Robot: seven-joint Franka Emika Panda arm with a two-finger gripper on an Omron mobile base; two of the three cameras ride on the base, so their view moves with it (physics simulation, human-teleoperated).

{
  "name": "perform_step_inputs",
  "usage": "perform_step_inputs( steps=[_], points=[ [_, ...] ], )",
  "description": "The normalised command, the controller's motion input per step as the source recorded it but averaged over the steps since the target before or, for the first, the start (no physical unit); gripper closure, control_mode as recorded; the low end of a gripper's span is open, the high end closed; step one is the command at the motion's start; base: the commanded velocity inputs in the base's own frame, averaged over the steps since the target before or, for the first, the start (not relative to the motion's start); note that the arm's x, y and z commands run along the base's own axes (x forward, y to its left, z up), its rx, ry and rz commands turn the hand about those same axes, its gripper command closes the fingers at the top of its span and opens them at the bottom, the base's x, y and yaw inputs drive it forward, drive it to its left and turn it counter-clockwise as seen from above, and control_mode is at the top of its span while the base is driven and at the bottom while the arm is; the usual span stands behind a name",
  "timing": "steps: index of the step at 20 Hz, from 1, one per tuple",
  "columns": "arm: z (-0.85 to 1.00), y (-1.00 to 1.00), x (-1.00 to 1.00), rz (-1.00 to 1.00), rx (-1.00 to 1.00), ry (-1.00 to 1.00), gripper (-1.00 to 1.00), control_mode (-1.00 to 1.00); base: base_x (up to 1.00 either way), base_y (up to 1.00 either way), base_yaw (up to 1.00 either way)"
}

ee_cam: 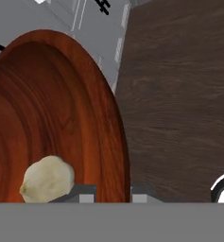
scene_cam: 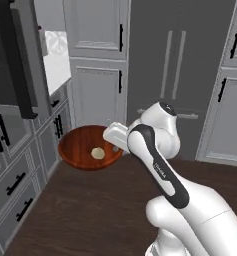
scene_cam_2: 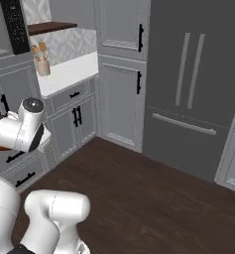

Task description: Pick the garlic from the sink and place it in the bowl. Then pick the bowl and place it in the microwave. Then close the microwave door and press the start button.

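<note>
The reddish-brown wooden bowl (scene_cam: 82, 145) hangs in the air over the dark floor, level with the lower cabinet drawers. The pale garlic (scene_cam: 96, 153) lies inside it. My gripper (scene_cam: 118, 147) is shut on the bowl's right rim. In the hand view the rim (ee_cam: 114, 142) runs down between my two fingertips, and the garlic (ee_cam: 47, 179) rests just left of the gripper (ee_cam: 113, 194). The microwave door (scene_cam: 5, 65), dark glass with a black handle bar (scene_cam: 14, 60), stands open at the upper left. The sink is out of view.
Grey cabinets with black handles (scene_cam: 17, 185) line the left side. A tall grey fridge (scene_cam_2: 188, 84) and cupboards stand at the back. A white counter (scene_cam_2: 69, 72) carries a utensil jar (scene_cam_2: 42, 63). Dark wood floor (scene_cam_2: 148, 198) spreads in front.
</note>
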Motion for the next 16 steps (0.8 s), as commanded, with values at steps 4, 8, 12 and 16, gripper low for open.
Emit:
perform_step_inputs(
  steps=[4,8,12,16],
  points=[
    [0.0,0.0,0.0,0.0,0.0,0.0,1.0,1.0,1.0,-0.35,0.43],
    [0.0,0.0,0.0,0.0,0.0,0.0,1.0,1.0,0.96,-0.03,0.54],
    [0.0,0.0,0.0,0.0,0.0,0.0,1.0,1.0,0.87,-0.06,0.53],
    [0.0,0.0,0.0,0.0,0.0,0.0,1.0,1.0,0.89,-0.04,0.52]
  ],
)
